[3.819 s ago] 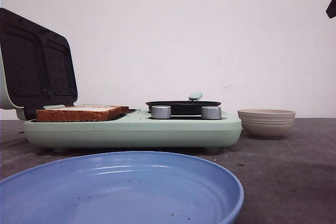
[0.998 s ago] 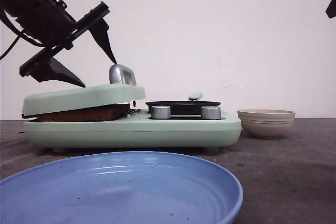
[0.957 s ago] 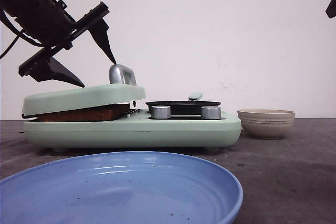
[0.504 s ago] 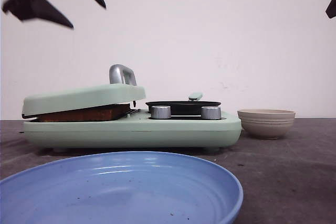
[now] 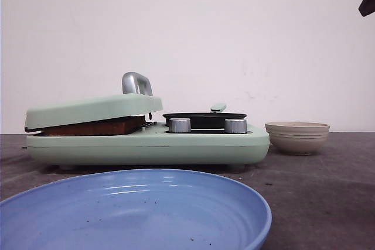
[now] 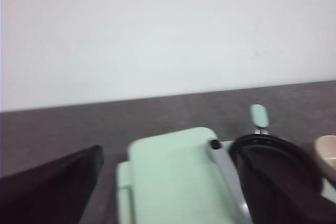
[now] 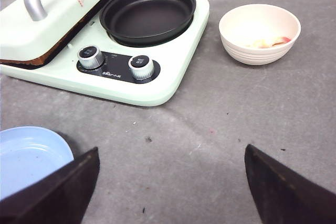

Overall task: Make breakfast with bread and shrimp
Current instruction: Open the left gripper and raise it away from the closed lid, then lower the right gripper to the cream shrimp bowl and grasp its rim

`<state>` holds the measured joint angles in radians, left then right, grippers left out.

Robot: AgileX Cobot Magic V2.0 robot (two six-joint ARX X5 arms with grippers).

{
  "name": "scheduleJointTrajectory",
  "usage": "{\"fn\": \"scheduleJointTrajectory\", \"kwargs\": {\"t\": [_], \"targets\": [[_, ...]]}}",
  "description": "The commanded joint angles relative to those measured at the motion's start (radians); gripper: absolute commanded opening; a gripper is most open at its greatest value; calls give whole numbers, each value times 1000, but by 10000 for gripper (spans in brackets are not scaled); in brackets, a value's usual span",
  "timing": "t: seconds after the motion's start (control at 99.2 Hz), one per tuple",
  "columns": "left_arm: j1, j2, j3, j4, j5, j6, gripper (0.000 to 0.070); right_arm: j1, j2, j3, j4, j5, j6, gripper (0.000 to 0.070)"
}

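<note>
On the grey table, mint breakfast maker lid lowered over bread, empty frying pan, shrimp in beige bowl, blue plate nearest, both grippers spread wide.

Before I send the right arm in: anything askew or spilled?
The sandwich-maker lid sits tilted, propped on the bread, not fully shut. Dark specks dot the blue plate. Nothing looks spilled; the pan is empty.

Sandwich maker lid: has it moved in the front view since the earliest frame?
Yes. The lid has swung down from upright and now rests tilted on the bread, its handle up, while the base and bowl stayed put.
</note>
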<state>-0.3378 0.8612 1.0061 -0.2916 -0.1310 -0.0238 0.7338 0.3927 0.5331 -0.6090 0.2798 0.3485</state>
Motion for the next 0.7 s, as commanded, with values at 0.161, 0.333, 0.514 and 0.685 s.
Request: {"fn": "scheduleJointTrajectory", "kwargs": {"t": [0.161, 0.333, 0.514, 0.685], "targets": [[10, -90, 18, -83, -8, 47, 472, 2, 5, 37, 10, -3, 32, 540], [23, -155, 17, -164, -19, 30, 471, -32, 32, 104, 10, -3, 25, 540], [52, -230, 4, -176, -47, -7, 472, -101, 131, 187, 10, -36, -25, 540], [70, -305, -43, -178, -56, -23, 472, -222, 289, 239, 51, -130, -58, 541]]}}
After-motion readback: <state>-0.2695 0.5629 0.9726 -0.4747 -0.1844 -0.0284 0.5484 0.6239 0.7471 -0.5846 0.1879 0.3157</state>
